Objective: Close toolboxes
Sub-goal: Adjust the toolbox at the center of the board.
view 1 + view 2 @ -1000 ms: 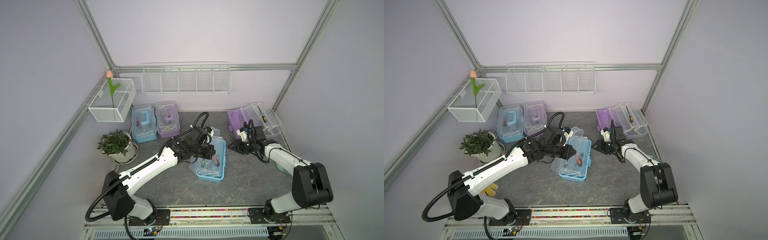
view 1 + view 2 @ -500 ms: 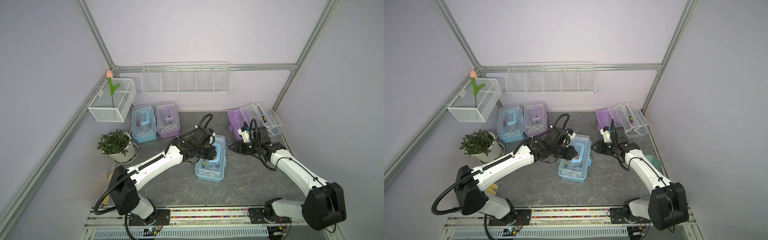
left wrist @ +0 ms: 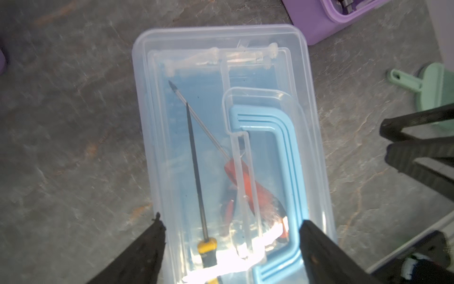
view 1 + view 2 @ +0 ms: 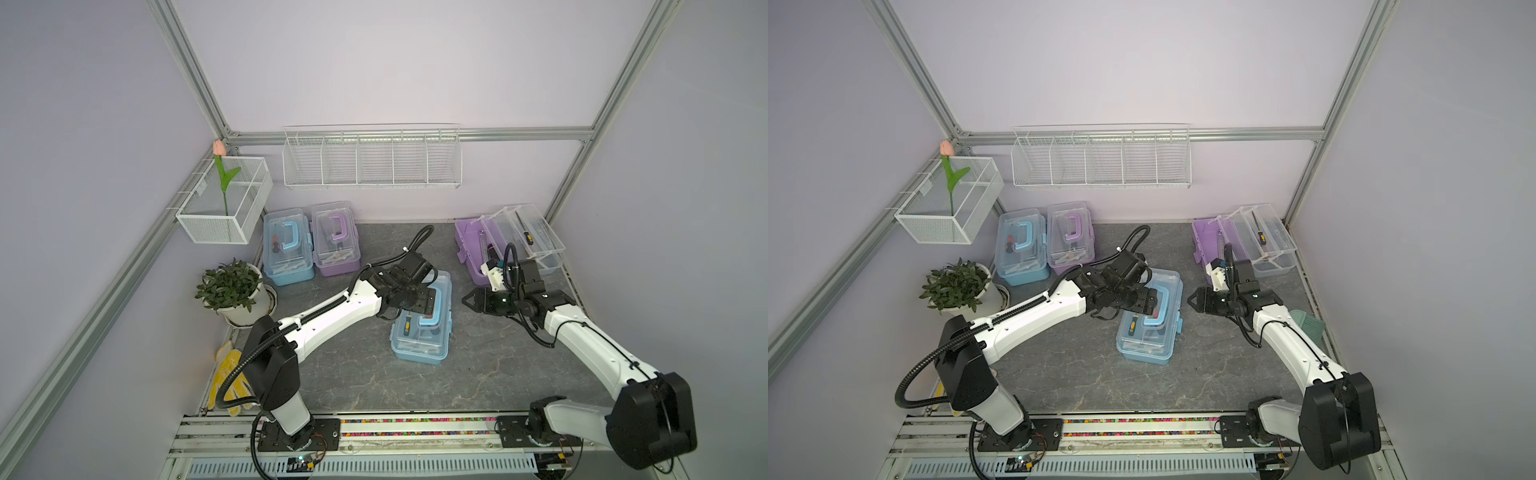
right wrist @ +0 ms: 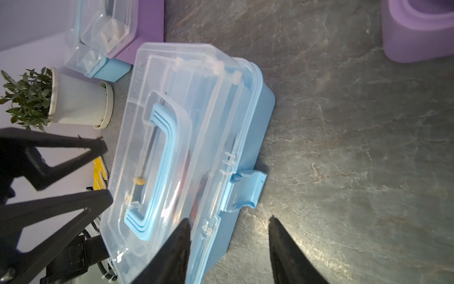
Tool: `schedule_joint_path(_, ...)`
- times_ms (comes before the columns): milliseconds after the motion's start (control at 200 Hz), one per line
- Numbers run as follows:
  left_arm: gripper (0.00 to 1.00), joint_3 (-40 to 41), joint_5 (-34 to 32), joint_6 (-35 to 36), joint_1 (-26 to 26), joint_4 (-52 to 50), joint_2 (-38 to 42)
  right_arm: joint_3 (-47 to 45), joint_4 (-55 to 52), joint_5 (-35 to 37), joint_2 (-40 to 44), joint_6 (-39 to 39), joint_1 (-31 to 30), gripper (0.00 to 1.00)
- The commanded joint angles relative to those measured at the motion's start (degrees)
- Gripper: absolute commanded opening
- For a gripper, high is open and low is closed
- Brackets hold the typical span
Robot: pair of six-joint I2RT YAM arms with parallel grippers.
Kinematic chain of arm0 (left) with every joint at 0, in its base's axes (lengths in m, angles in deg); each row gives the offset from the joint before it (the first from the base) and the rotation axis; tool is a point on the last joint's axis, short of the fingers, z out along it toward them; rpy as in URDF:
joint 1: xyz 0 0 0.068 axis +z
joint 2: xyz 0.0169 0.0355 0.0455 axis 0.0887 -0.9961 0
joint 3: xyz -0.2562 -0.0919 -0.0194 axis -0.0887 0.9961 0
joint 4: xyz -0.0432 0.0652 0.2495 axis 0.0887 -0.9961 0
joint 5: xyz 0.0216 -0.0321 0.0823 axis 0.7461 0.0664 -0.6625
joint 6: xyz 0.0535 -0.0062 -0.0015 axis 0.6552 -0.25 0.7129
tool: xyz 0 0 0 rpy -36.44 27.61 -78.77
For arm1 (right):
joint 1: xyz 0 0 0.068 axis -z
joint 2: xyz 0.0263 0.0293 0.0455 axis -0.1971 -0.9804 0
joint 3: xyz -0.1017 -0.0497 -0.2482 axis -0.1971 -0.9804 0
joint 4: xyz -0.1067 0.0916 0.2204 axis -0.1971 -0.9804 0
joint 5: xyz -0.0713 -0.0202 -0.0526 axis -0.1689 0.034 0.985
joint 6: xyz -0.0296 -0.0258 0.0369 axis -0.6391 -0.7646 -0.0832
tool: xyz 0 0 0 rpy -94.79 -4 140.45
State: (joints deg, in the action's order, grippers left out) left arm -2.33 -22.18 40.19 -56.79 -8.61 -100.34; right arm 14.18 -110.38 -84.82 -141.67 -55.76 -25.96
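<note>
A light-blue toolbox lies mid-table with its clear lid down. Its blue latch stands out from the side. My left gripper hovers open just over the lid, its fingers either side of the blue handle, holding nothing. To the right of the box my right gripper points at the latch side, open and empty. Two closed toolboxes, blue and purple, stand at the back left. At the back right a purple toolbox stands open with its clear trays spread.
A potted plant and a yellow glove are at the left edge. A wire basket with a tulip and a long wire basket hang on the walls. A green brush lies by the right arm.
The centre box's lid came down from tilted open to flat. My left gripper then opened and let it go. My right gripper stayed beside the blue box and opened wider.
</note>
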Motion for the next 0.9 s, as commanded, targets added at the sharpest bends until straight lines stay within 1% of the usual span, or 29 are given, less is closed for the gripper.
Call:
schedule_joint_path(0,0.95,-2.86,-3.22,1.49,0.34,-3.03,-2.5,-1.41,-0.29,0.35,0.9,-0.84,1.04,0.54)
schedule_joint_path(75,1.0,-3.53,-2.47,2.28,0.84,-4.01,-4.04,-1.53,-0.19,-0.2,0.83,-0.66,1.54,0.54)
schedule_joint_path(235,0.99,-2.78,-1.13,2.81,1.95,-3.63,-5.13,-2.44,2.62,-5.38,1.23,1.62,2.11,0.55)
schedule_joint_path(320,1.0,-1.57,-0.28,2.81,2.73,-2.73,-5.14,-3.38,5.09,-7.29,1.35,2.13,2.2,0.61)
schedule_joint_path(365,0.98,-0.54,0.47,2.73,3.31,-2.16,-5.21,-4.1,6.86,-8.33,1.03,2.31,2.23,0.62)
schedule_joint_path(420,0.96,0.8,1.79,2.68,4.2,-1.23,-5.35,-4.8,8.57,-9.8,0.53,2.59,2.24,0.68)
schedule_joint_path(495,0.93,2.24,3.09,2.73,5.16,-0.67,-5.64,-5.64,10.63,-10.98,-0.17,3.09,2.24,0.7)
schedule_joint_path(525,0.92,2.81,3.36,2.7,5.49,-0.47,-5.74,-5.7,10.85,-11.25,-0.52,3.09,2.24,0.73)
schedule_joint_path(695,0.9,6.3,6.37,2.18,7.51,1.47,-6.52,-6.5,13.39,-14.97,-1.4,2.64,1.99,0.76)
schedule_joint_path(895,0.88,12.06,7.72,1.1,9.85,2.54,-5.63,-7.31,15.74,-16.19,-2.49,3.34,1.67,0.77)
